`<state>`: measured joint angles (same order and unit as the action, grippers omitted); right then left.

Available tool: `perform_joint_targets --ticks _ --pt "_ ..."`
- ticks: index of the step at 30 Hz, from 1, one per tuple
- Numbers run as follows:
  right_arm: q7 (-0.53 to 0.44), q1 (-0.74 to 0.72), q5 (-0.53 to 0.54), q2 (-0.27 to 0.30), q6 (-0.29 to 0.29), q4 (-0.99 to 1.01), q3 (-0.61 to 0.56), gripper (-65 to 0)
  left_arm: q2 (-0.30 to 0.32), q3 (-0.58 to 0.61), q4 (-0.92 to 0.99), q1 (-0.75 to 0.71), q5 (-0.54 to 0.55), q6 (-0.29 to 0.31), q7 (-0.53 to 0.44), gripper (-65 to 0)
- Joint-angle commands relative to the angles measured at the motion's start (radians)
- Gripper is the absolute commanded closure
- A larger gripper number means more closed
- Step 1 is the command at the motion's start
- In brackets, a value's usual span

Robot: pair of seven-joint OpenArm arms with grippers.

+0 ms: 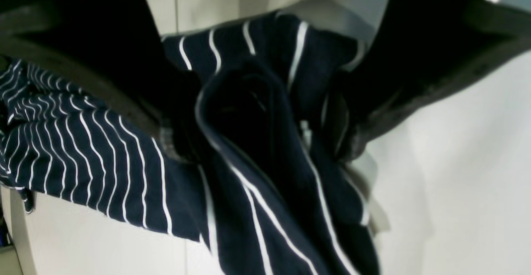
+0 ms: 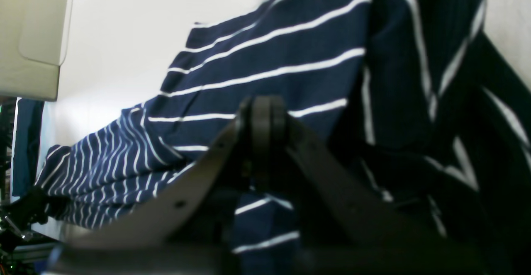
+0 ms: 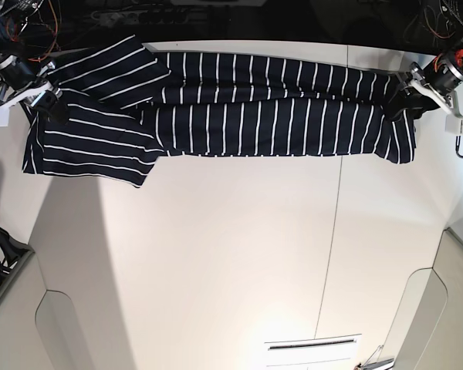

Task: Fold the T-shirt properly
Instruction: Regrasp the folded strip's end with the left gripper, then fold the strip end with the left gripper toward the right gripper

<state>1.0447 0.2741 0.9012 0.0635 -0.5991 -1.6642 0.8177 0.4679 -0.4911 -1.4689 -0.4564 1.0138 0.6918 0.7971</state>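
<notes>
Shirt stretched between two arms

The T-shirt (image 3: 239,108) lies lengthwise along the surface's (image 3: 231,254) far edge; the right claw (image 2: 261,113) pinches it shut, the left claw (image 1: 257,113) straddles bunched cloth, grip unclear, probably for tautness.

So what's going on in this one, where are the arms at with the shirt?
A two-armed robot is folding a dark navy T-shirt with white stripes, which lies stretched in a long band across the far edge of the white table. The right tool is shut on the sleeve end of the cloth. The left tool is at the opposite end, its jaws spread around a bunched fold of fabric. The shirt looks folded lengthwise, with one sleeve still spread out flat.
</notes>
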Motion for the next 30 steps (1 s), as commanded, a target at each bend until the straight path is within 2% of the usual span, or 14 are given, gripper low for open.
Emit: perform_joint_targets --ticks 1,4,5,10,12,14,18,23,30 --pt "-0.015 -0.002 0.035 0.011 -0.007 -0.014 0.005 0.0 0.011 -0.001 -0.005 -0.006 0.016 0.006 0.015 -32.8" --pt "-0.015 -0.002 0.050 0.011 -0.007 -0.014 0.005 0.0 0.011 -0.001 -0.005 0.006 0.020 0.006 0.015 -6.7" --pt "-0.016 -0.002 0.051 0.011 -0.007 -0.014 0.005 0.0 0.011 -0.001 -0.005 0.011 0.020 0.006 0.015 0.0" --pt "-0.012 -0.002 0.068 0.011 -0.007 -0.014 0.005 0.0 0.012 -0.007 -0.011 0.062 0.030 0.006 0.015 0.0" --pt "0.023 -0.002 0.108 0.013 -0.007 -0.014 0.005 0.0 0.012 -0.030 -0.024 0.085 0.045 0.006 0.015 0.0" --pt "0.064 -0.002 0.169 0.017 -0.007 -0.015 0.005 0.0 0.012 -0.064 -0.056 0.099 0.047 0.006 0.015 0.0" --pt "0.074 -0.002 0.179 0.020 -0.007 -0.015 0.005 0.0 0.012 -0.113 -0.174 0.099 0.051 0.006 0.037 0.0" --pt "0.074 -0.002 0.180 0.019 -0.008 -0.015 0.005 0.0 0.010 -0.102 -0.346 0.098 0.132 0.006 0.151 0.0" --pt "0.073 -0.002 0.179 0.020 -0.016 -0.015 0.005 0.0 -0.045 -0.027 -0.562 0.087 0.150 0.006 0.196 0.0"
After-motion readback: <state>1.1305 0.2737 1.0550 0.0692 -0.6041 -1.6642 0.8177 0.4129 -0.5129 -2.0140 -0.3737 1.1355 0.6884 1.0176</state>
